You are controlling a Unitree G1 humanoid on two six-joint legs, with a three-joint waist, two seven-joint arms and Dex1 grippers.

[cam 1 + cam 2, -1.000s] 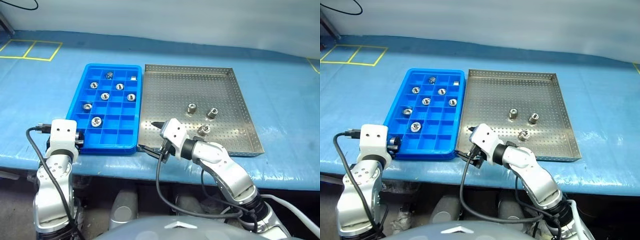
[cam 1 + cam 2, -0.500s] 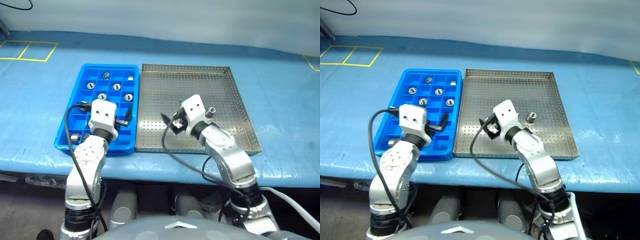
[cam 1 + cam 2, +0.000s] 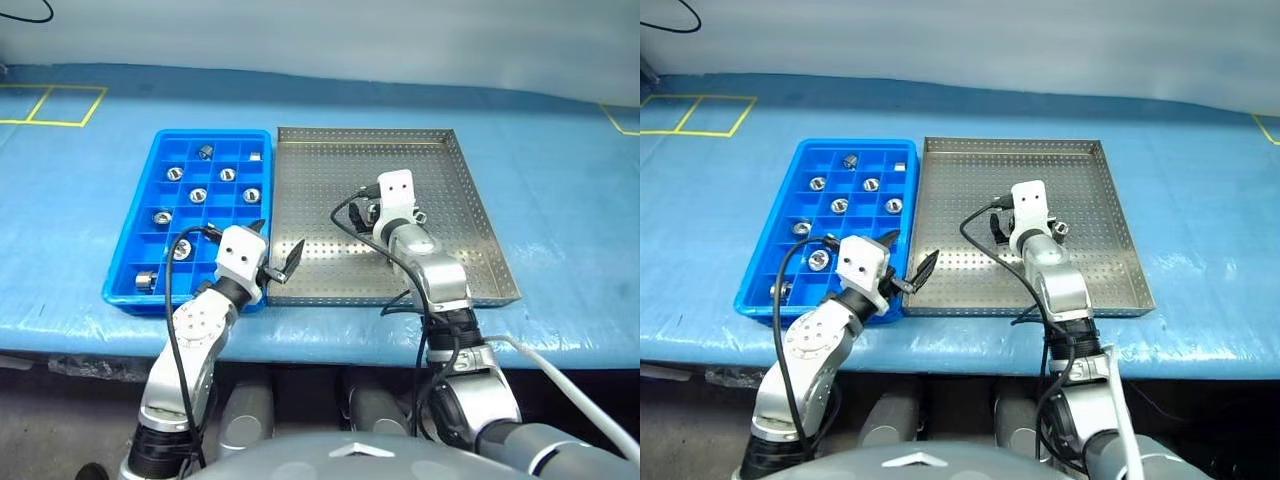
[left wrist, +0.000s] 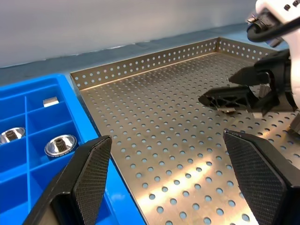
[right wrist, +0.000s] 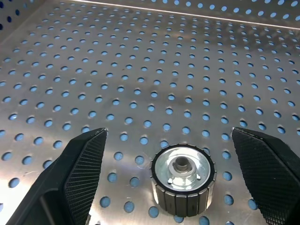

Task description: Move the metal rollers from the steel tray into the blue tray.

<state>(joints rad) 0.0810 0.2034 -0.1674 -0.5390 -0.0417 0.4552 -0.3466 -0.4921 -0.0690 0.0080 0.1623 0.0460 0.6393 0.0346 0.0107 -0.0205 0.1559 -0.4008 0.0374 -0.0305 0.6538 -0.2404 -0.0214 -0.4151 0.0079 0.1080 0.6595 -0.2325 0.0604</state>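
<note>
- left gripper [image 3: 272,262] hangs empty, jaws spread, at the near seam between blue tray [image 3: 130,262] and steel tray [image 3: 480,262].
- right gripper [image 5: 183,145], farther, jaws wide and empty, straddles a roller [image 5: 183,179] standing on end, bore up, dead ahead between the fingers [image 5: 84,164].
- farther rollers fill some of the blue tray's compartments.

Steel tray [image 3: 455,215]: perforated sheet metal, brushed silvery finish, mildly reflective with soft glare patches. Roller [image 5: 183,179] on it: shiny polished metal top face, darker ribbed side. Blue tray [image 3: 150,200]: smooth glossy moulded plastic; rollers [image 4: 61,145] inside look bright chrome-like. Gripper fingers [image 5: 86,161]: matt black, fine cross-hatched textured pads. Table cover [image 3: 560,200]: blue sheet, slightly wrinkled, faint sheen.
</note>
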